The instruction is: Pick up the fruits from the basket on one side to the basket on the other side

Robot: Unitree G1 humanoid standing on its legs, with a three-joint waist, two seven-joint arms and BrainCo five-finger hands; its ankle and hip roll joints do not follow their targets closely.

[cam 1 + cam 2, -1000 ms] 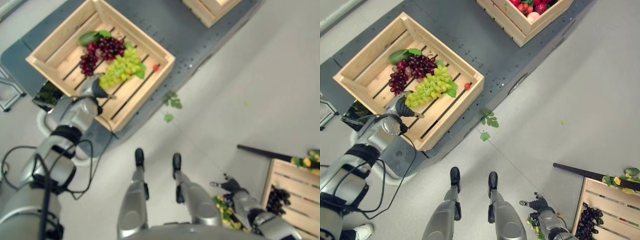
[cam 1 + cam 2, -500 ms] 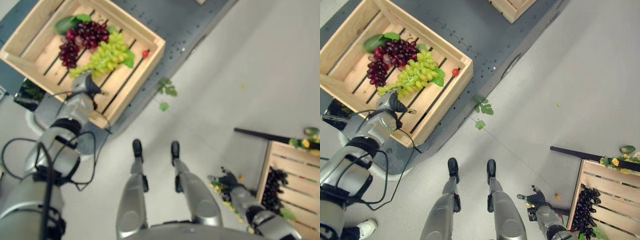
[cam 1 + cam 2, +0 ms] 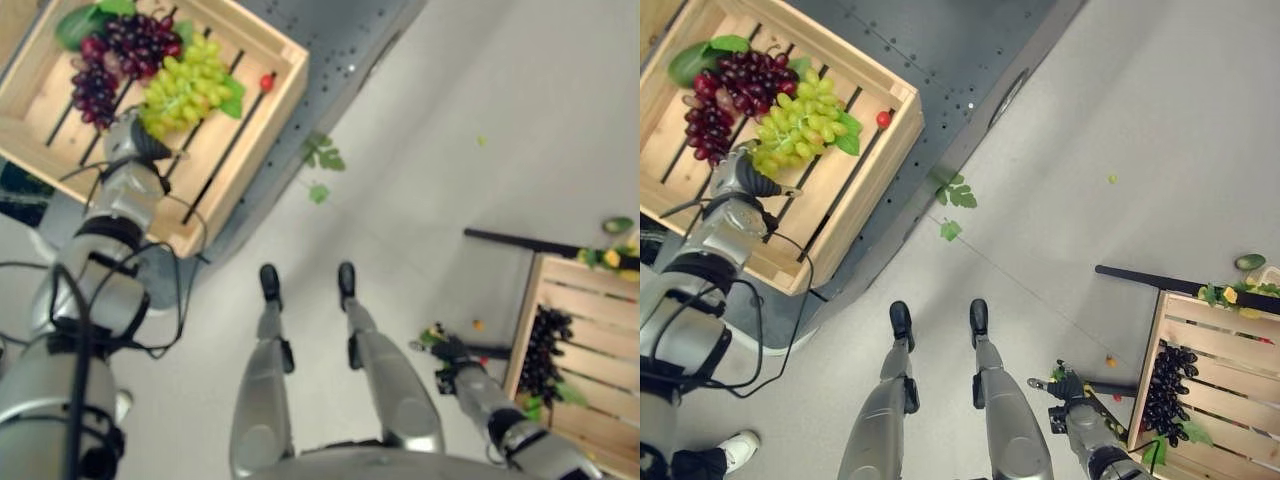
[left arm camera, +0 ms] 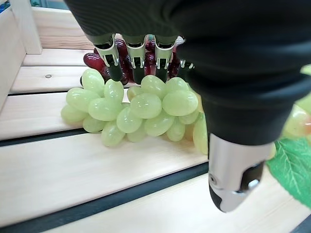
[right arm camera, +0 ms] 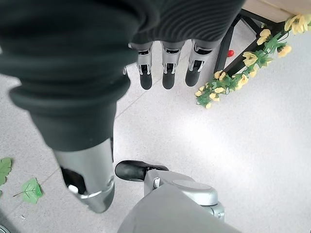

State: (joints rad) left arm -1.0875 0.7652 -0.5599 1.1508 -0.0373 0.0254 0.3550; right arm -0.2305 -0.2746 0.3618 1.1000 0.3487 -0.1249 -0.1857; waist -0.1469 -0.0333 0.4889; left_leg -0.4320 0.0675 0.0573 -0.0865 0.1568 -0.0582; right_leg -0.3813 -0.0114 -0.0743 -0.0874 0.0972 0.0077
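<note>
The left hand hangs over the green grapes in the wooden crate, fingers straight, thumb apart, holding nothing. To lift them cleanly, the fingers likely need to drop low and close round the whole bunch, clear of the dark red grapes touching it. The right hand hangs relaxed over pale speckled floor, near a second crate holding dark grapes. Loose leaves lie on the floor.

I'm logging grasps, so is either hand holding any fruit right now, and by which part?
Nothing is held. The left hand hangs open, fingertips just over the green grape bunch in the wooden slatted crate. The right hand is open over the floor.
</note>
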